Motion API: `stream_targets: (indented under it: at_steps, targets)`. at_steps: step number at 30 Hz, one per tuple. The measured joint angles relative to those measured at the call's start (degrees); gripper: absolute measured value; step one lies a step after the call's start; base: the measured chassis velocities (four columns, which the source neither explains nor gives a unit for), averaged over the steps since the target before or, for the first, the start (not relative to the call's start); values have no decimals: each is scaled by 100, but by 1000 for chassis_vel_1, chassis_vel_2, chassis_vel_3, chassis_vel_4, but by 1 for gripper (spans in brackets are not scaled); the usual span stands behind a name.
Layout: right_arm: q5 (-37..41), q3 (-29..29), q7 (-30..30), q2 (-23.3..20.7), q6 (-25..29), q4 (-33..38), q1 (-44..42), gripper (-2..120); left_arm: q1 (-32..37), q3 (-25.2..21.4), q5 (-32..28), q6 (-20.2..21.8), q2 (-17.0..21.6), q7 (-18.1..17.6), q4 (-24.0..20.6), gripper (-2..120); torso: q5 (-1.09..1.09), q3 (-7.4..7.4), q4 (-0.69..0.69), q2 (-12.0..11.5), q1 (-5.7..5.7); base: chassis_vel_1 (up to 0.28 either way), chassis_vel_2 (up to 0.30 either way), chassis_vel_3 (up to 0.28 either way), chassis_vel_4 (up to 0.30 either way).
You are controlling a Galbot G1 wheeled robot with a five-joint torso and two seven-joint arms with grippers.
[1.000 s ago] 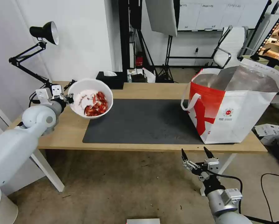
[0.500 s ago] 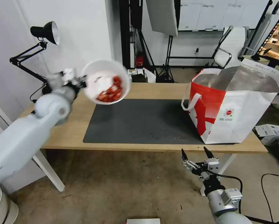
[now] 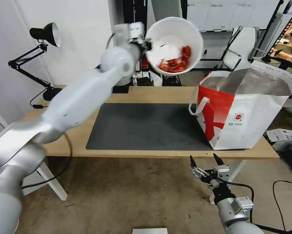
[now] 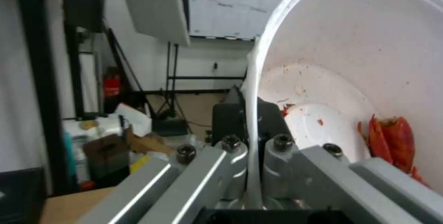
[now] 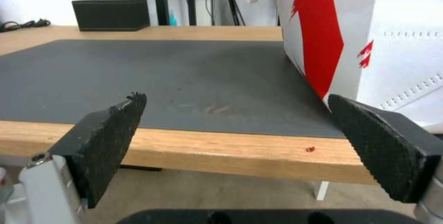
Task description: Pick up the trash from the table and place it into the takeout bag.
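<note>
From my left wrist camera I see the left claw (image 4: 251,168) pinching the white bowl's (image 3: 174,45) rim, red scraps (image 3: 176,61) pooled low inside. The head view shows the bowl tilted, high above the bench (image 3: 152,94), just left of the takeout bag's (image 3: 246,110) open mouth. The dark mat (image 3: 146,126) lies bare left of the bag. The right claw (image 3: 204,162) hangs wide in front of the bench's front edge.

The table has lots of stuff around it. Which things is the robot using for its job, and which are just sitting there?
For the job:
white bowl with red scraps, pinched at its rim by the left hand
takeout bag
table

Just sitting there:
desk lamp
black tissue box
right hand, open, in front of the table
</note>
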Motion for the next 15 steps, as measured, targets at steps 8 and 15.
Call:
stream_targets:
  at_steps: [8,15]
  targets:
    - [0,0,0,0,0,0,0,100,-91,178,457,2,-709,43,380,0,-1,0,2,0,0,0,0,0,0]
    - [0,0,0,0,0,0,0,100,-132,345,886,-188,-1228,252,684,0,0,-1,0,0,0,0,0,0,0]
